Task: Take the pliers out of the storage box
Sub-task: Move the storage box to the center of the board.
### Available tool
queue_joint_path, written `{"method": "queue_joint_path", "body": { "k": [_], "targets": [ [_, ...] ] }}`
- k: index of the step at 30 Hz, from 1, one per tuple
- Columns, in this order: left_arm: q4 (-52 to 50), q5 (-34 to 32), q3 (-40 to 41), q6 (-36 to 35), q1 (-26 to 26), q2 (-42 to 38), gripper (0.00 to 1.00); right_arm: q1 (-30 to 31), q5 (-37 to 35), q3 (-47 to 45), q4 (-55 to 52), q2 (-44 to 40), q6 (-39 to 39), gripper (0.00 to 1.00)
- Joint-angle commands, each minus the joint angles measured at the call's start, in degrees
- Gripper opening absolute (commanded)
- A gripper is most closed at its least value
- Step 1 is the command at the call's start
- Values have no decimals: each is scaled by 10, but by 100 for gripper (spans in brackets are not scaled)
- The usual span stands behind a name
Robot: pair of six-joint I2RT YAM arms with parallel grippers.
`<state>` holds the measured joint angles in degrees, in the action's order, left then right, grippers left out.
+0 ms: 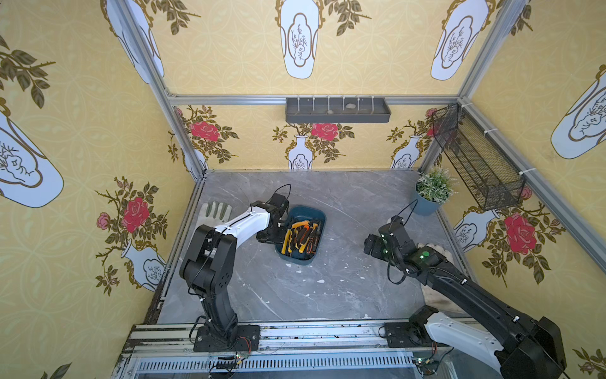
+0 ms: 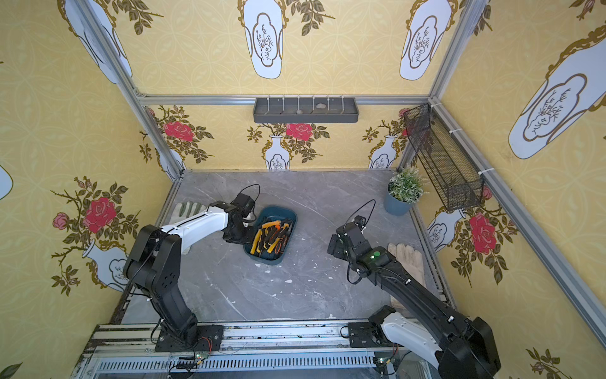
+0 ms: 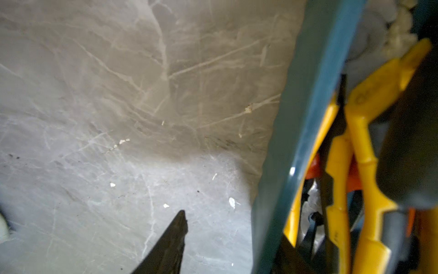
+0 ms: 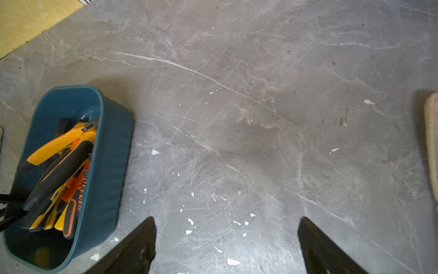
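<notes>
Since every one of the pliers [image 1: 300, 238] that shows lies heaped inside the storage box [image 1: 308, 212], yellow, orange and black handles crossed over one another, I judge the job to be at its very start. None lies out on the grey surface [image 1: 328, 288] in both top views or in the wrist views, so all of them are left to take out. How many are in the heap cannot be counted, because they overlap. The box stands near the middle of the surface, its long side running roughly from 12 to 6 o'clock.

At the box's 9 o'clock side the left claw [image 1: 278, 231] reaches down over the rim. The left wrist view shows it astride the teal wall. Its outer finger [image 3: 170, 242] is outside, over bare surface and clear of the wall, while the other, a dark blur, is inside among the yellow handles. So this claw is apart. Whether the inner finger presses a handle I cannot tell, and nothing looks lifted. My reading is that a first pick is being set up, with some risk of pinching the wall instead of a plier.

Toward 3 o'clock, well apart from the box, the right claw [image 4: 226, 246] hangs spread wide and empty over bare surface.

Further out, a glove [image 1: 214, 210] lies at 10 o'clock by the surface's edge, a second glove [image 2: 408, 257] lies under the right arm near 4 o'clock, and a plant pot [image 1: 426, 206] stands at 2 o'clock.
</notes>
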<state>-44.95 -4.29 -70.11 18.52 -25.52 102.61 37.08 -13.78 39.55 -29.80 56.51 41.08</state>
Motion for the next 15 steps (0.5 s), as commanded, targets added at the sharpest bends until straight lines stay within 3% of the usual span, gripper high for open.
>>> {"method": "queue_joint_path", "body": {
  "k": [1,3,5,7,15],
  "targets": [
    [-10,-6,5,6,4,-8,39,1,-5,-1,12,1,6,93],
    [-11,5,10,5,4,-12,35,0,-6,-2,12,0,6,93],
    [-13,16,12,3,4,-12,23,1,-6,-2,13,-2,6,93],
    [-14,32,14,3,4,-11,16,1,-5,-4,15,-2,6,93],
    [-43,14,27,16,5,-38,8,0,-4,-2,16,2,5,93]
  ]
}}
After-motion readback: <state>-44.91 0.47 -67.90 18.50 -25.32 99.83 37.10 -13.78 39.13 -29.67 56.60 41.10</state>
